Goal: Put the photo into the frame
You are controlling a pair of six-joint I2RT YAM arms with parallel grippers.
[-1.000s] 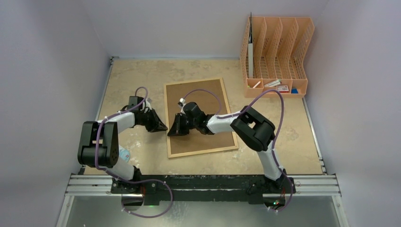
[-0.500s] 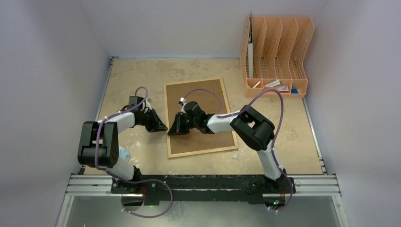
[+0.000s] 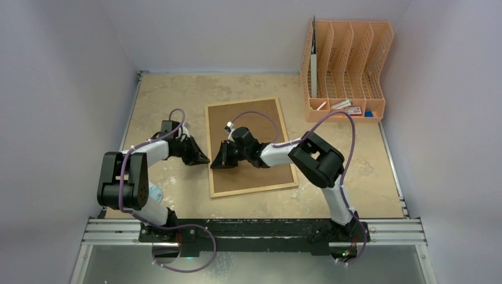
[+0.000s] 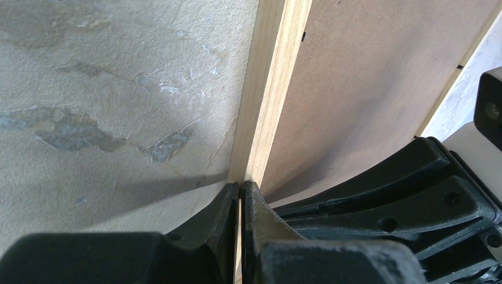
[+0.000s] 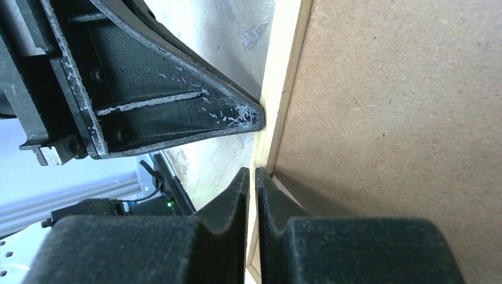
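1. The frame point(image 3: 254, 176) lies back-up in the middle of the desk point(image 3: 171, 94), its long axis running near to far.
2. The photo is not in view.
3. The left claw point(image 4: 241, 186) is clenched, with its tips at the frame's left border point(image 4: 266, 89) from the outer side.
4. The right claw point(image 5: 253, 173) reaches across the back to the same border, its fingers nearly together. Whether it pinches the wood cannot be told.
5. Both claws sit tip to tip at this edge, so a lift likely starts here.
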